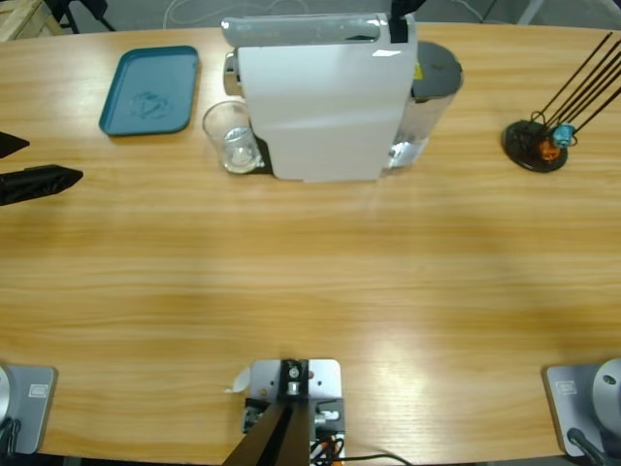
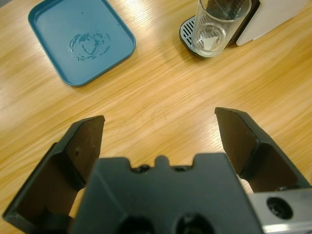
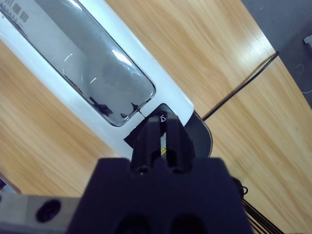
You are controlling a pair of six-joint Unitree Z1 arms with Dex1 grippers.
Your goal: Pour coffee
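A white coffee machine (image 1: 320,97) stands at the table's far middle. A clear glass (image 1: 231,134) stands on its black drip tray (image 2: 187,30), under the spout side. The glass (image 2: 217,27) looks clear inside; no amber coffee shows in it. My left gripper (image 2: 161,126) is open and empty, high over bare wood, well short of the glass; in the high view the left gripper (image 1: 49,160) sits at the left edge. My right gripper (image 3: 161,129) is shut, its tips down on the machine's top (image 3: 97,73) at the end of the shiny lid; the right gripper (image 1: 400,24) comes from above.
A teal tray (image 1: 150,89) with dried water marks lies left of the glass, also seen as the teal tray (image 2: 80,39) in the left wrist view. A black round stand with thin rods (image 1: 536,146) is at the far right. A dark cable (image 3: 243,83) runs behind the machine.
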